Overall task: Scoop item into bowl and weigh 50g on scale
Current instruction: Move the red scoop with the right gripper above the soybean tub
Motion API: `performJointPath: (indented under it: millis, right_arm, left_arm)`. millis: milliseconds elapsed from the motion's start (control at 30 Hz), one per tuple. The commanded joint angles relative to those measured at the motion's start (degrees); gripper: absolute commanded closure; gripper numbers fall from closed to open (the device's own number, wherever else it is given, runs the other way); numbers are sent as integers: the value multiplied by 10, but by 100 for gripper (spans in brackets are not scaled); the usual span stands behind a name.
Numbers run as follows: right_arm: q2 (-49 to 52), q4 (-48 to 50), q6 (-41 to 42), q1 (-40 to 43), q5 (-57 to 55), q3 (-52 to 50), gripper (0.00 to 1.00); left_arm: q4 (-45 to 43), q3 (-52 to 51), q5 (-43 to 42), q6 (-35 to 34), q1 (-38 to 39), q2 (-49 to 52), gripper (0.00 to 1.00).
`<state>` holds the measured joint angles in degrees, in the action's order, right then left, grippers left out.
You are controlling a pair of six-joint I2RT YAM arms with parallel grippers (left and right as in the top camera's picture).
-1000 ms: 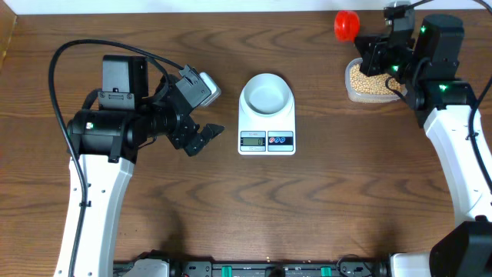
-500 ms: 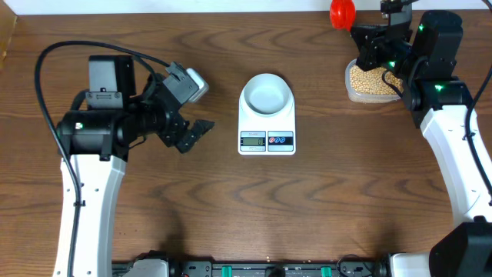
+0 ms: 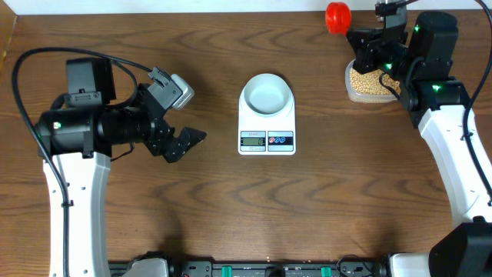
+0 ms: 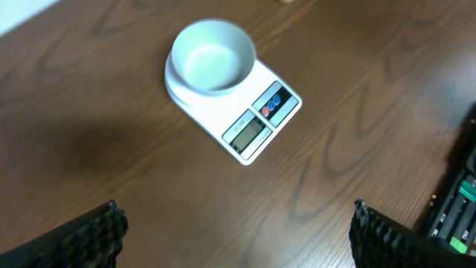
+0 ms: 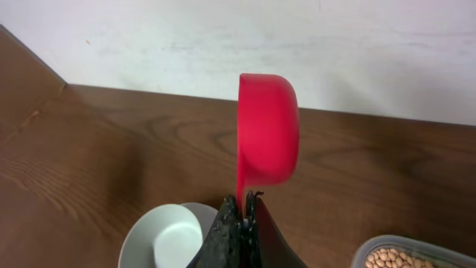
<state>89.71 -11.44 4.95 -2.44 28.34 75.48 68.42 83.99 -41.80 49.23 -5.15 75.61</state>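
Our bowl point(image 3: 266, 94) sits empty on the scale point(image 3: 267, 132), awaiting beans point(image 3: 369, 81) from the tub point(image 3: 350, 91) to the scale's right. There our right gripper point(image 3: 361, 42) pinches the red scoop point(image 3: 336, 15) for dipping; our left gripper point(image 3: 184, 144) hangs wide, idle, leftward.
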Motion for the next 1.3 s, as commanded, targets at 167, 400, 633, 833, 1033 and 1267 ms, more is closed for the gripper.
performJointPath:
  millis: [167,400,633,833,1033,1267]
  right_arm:
    - [-20,-48,-54,12,3,10,99]
    - [-42,-101,-109,20,3,10,99]
    - [-50,-103,-119,20,2,10,99]
    - [-50,-93,-119,20,1,10,99]
    - [-50,-85,-119,20,1,10,99]
    - [-50,-85,-119,20,1,10,99]
  left_arm:
    - [61,42,-63,110,-2,47,2]
    - [42,42,-49,109,-2,56,2]
    - [42,42,-47,109,-2,56,2]
    - [46,42,-47,107,-2,56,2]
    - [46,42,-47,107,-2,56,2]
    - [46,42,-47,107,-2,56,2]
